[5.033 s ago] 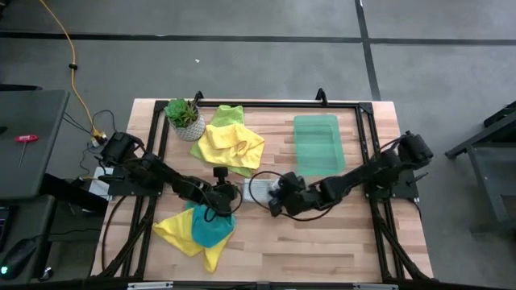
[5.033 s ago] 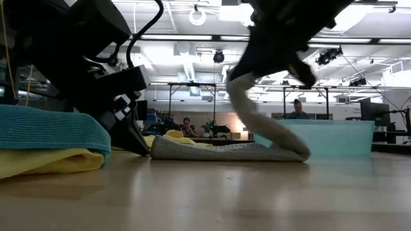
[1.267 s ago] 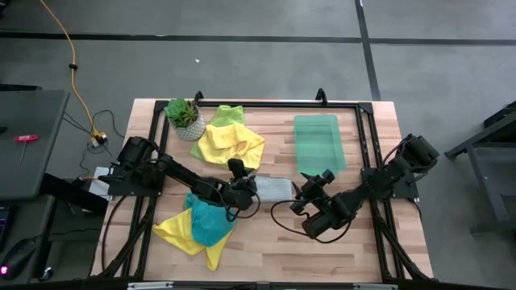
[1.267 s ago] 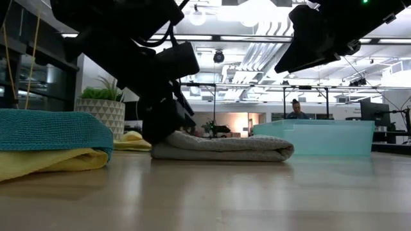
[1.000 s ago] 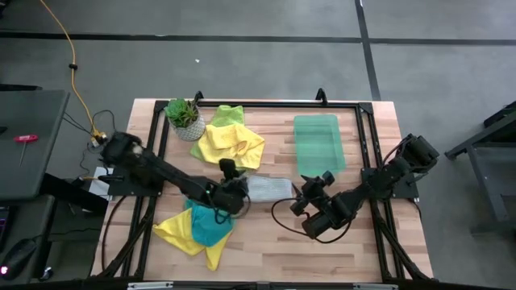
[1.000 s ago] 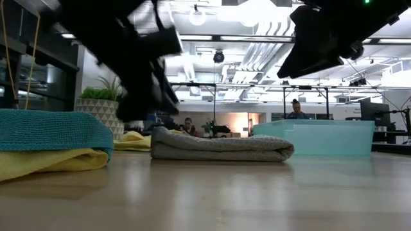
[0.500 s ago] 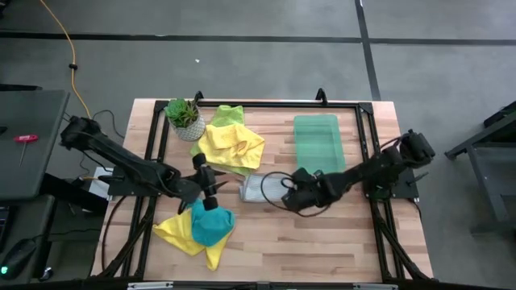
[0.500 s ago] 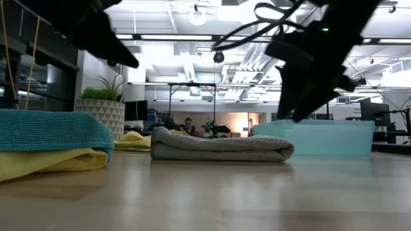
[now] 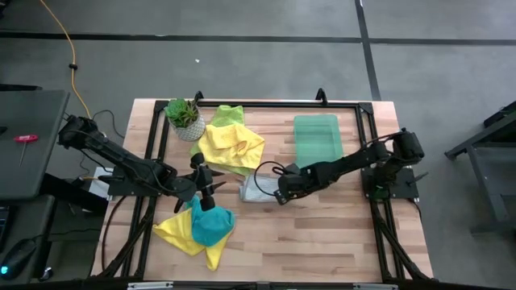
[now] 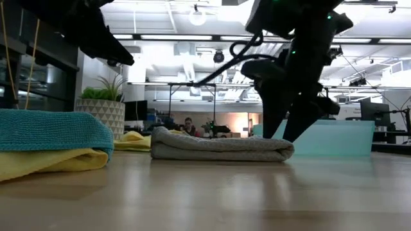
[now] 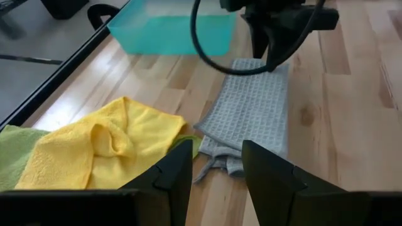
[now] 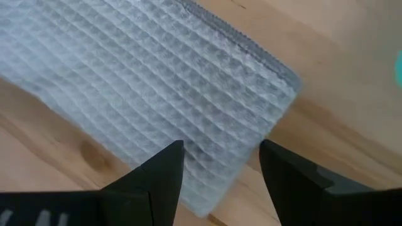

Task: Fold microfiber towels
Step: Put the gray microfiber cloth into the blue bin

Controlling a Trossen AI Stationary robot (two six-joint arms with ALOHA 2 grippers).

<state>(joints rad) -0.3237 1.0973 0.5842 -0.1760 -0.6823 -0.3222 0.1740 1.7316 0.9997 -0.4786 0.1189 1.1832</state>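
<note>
Right gripper is hanging low over the right end of the folded grey towel, with its fingers standing about half open and holding nothing; the cloth is lying directly below it, filling the space between the two tips. This towel is resting near the middle of the worktop, and its long axis is running toward the translucent green tray, as the left wrist view is showing. Left gripper is waiting just beside the teal towel and yellow towel, toward the front left corner, its fingers parted and empty too. Another yellow towel and a lime green towel are lying near the potted plant at the back left. I am judging that the right arm is clearly the nearer one to the grey towel. No brand, label or writing is readable anywhere.
</note>
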